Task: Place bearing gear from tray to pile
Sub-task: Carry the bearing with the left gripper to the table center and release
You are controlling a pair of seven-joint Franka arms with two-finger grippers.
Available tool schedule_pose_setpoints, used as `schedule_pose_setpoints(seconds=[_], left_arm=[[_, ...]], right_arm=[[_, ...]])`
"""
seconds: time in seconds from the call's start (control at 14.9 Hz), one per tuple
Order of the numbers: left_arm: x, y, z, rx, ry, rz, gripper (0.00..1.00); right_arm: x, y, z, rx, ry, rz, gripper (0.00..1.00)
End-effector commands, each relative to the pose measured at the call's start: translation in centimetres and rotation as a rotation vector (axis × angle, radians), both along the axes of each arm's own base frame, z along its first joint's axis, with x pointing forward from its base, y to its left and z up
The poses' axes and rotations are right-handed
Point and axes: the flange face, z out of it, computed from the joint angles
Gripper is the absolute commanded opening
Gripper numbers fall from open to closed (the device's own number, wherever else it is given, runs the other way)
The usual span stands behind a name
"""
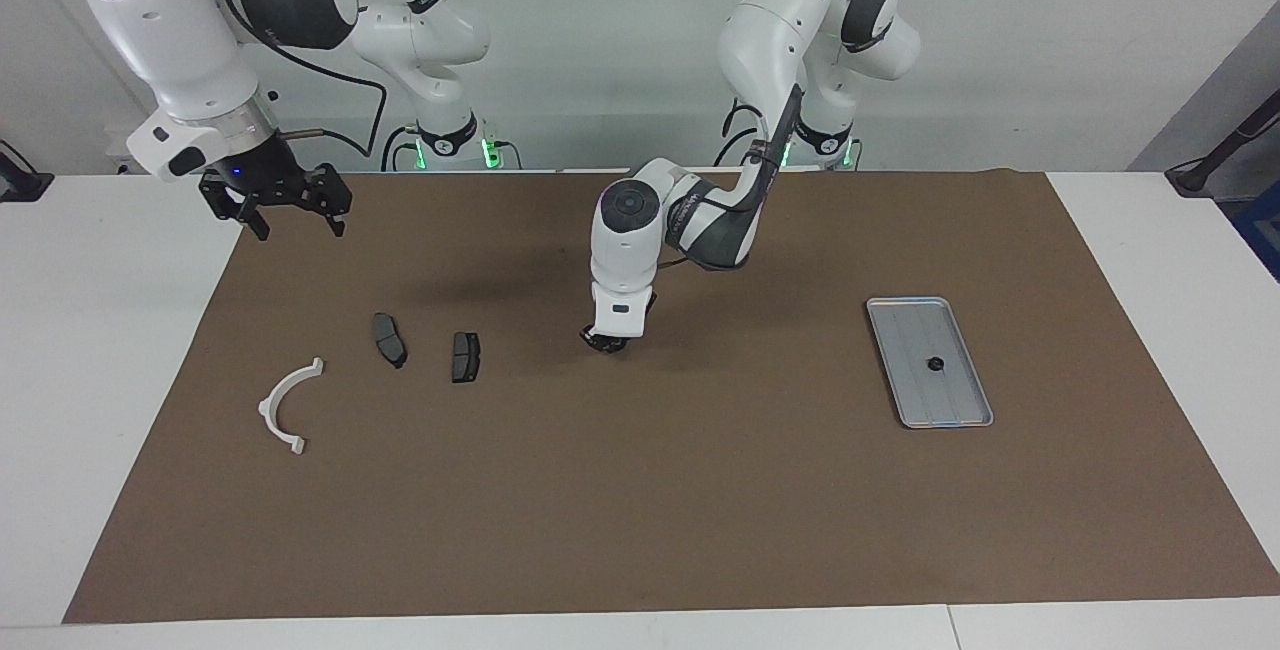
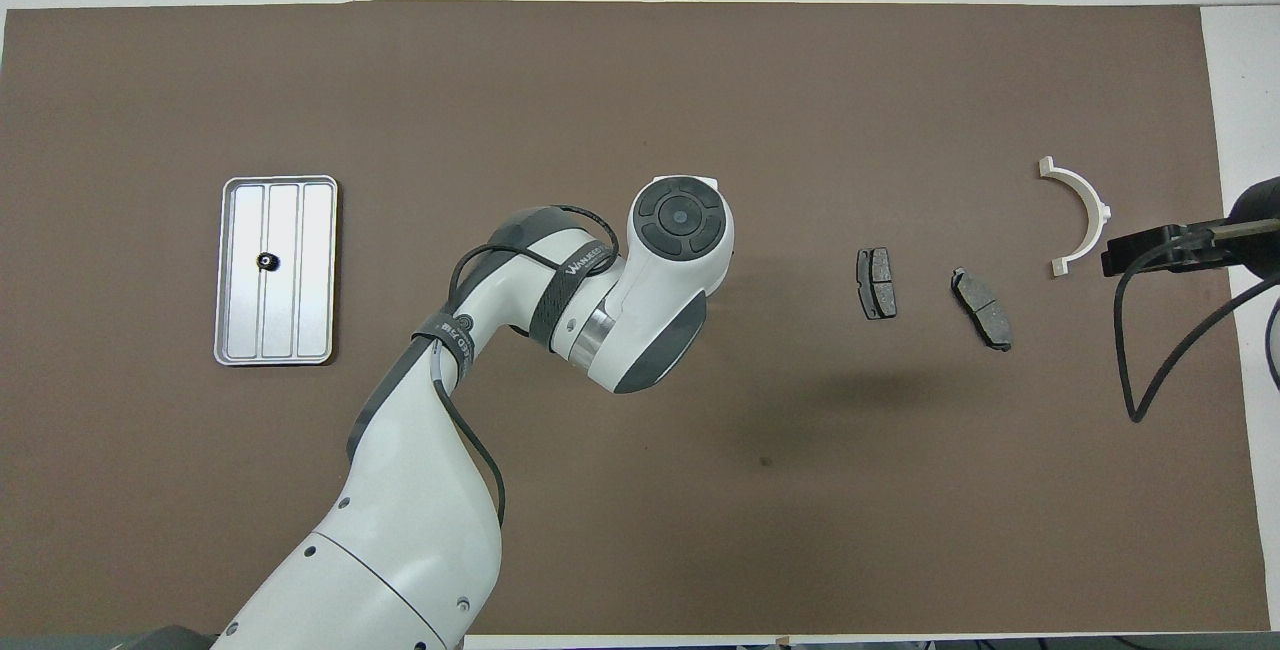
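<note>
So, starting at the right arm's end of the table: the right gripper (image 1: 303, 226) hangs idle in the air over the edge of the brown mat (image 1: 640, 510), jaws spread wide with nothing in them. Below it on the mat is the pile. First comes the white curved bracket (image 1: 288, 404), lying flat and farther from the robots than the other pieces. Then there's one dark brake pad (image 1: 389, 339) and, just beside it but not touching, a second brake pad (image 1: 465, 357).

Next up is the left gripper (image 1: 605, 340), pointed straight down and very low over the middle of the mat, with bare mat between it and the second brake pad. It seems to be clamped on something, but honestly I can't tell what. From overhead the arm's own wrist covers it completely.

Then a long stretch of bare mat, and toward the left arm's end sits the silver tray (image 1: 950, 400). The bearing gear (image 1: 935, 364), a tiny dark round thing, lies in the tray's middle lane, well apart from the left gripper.

The mat covers most of a white table (image 1: 100, 330), and a plain pale wall (image 1: 600, 30) stands at the robots' backs.
</note>
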Motion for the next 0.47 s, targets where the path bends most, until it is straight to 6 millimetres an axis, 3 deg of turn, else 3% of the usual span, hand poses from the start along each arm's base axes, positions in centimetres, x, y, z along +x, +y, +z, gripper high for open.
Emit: schedule_pose_setpoints(seconds=[0.0, 0.4], left_arm=[[-0.29, -0.17, -0.54, 0.004, -0.013, 0.010, 0.30], [-0.52, -0.02, -1.11, 0.003, -0.027, 0.025, 0.32]], right_arm=[[-0.44, -0.11, 0.20, 0.017, -0.019, 0.003, 1.00], [0.03, -0.47, 0.71, 0.015, -0.036, 0.002, 1.00]])
